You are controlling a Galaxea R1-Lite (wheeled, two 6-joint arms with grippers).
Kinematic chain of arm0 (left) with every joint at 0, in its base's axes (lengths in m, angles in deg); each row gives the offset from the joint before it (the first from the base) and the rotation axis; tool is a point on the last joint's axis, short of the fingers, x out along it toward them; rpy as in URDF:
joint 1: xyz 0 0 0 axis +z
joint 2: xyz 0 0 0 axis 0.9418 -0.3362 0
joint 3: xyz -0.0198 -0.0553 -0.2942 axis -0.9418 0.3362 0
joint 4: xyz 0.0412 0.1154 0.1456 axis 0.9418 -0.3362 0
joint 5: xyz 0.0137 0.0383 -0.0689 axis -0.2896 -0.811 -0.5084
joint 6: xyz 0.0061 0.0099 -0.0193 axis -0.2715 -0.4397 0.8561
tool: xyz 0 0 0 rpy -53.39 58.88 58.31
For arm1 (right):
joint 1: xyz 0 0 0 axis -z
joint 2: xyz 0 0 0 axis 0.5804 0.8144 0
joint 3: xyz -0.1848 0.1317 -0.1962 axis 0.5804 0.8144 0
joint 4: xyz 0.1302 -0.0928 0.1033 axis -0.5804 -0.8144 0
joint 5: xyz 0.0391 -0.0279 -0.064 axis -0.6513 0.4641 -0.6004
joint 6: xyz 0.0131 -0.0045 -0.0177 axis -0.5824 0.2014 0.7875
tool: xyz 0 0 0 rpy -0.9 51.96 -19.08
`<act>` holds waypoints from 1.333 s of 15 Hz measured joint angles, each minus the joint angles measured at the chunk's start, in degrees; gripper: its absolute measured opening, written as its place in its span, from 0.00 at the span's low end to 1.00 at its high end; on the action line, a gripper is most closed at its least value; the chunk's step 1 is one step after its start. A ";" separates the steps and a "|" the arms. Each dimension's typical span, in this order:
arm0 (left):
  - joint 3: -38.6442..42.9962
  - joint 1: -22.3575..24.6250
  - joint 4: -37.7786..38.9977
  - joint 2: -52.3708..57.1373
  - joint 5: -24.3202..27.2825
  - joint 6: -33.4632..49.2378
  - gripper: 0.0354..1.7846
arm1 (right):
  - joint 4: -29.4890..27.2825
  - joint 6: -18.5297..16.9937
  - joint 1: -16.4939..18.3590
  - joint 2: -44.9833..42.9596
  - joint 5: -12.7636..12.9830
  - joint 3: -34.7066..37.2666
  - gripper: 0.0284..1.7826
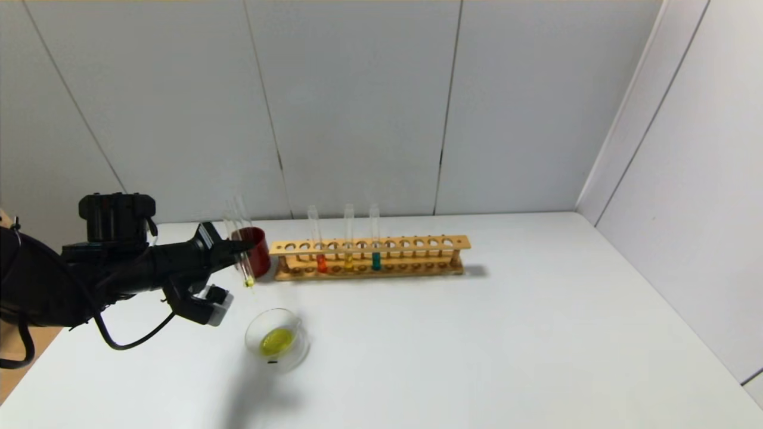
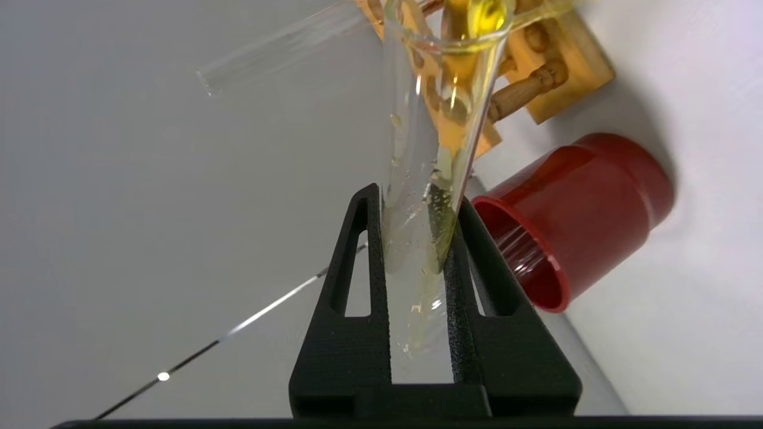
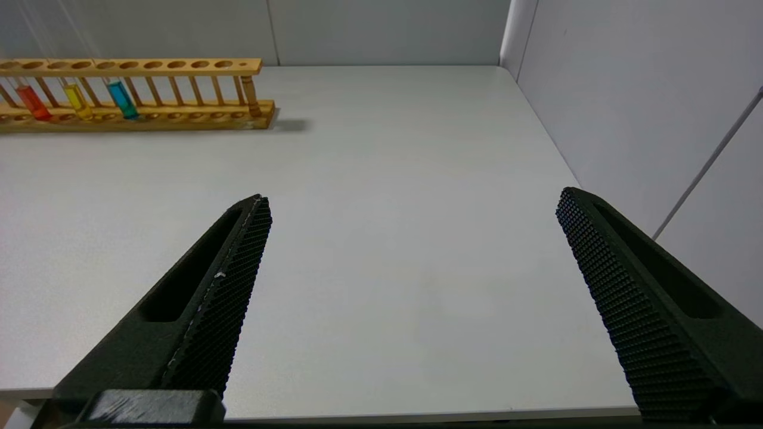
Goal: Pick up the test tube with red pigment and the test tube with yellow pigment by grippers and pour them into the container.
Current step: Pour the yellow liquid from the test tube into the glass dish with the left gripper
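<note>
My left gripper [image 1: 238,245] is shut on the test tube with yellow pigment [image 1: 243,250], tipped mouth down just in front of the dark red cup. A little yellow liquid runs out at its open mouth [image 1: 248,281]. In the left wrist view the tube [image 2: 411,149] is clamped between the black fingers [image 2: 369,250] of that gripper [image 2: 417,199]. The container [image 1: 292,326], a low glass dish, sits on the table below the tube's mouth and holds yellow liquid. The test tube with red pigment [image 1: 321,262] stands in the wooden rack [image 1: 417,243]; it also shows in the right wrist view [image 3: 33,102]. My right gripper [image 3: 411,199] is open and empty above the table's front right.
A dark red cup [image 1: 259,250] stands at the rack's left end; clear glass shows inside it [image 2: 524,250]. A duller yellow tube [image 1: 349,262] and a teal tube [image 1: 376,260] stand in the rack beside the red one. Walls close the table's back and right.
</note>
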 joint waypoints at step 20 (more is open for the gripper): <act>0.22 -2.23 0.20 2.00 -0.01 -5.01 0.16 | 0.02 0.07 0.00 0.00 0.00 0.00 0.98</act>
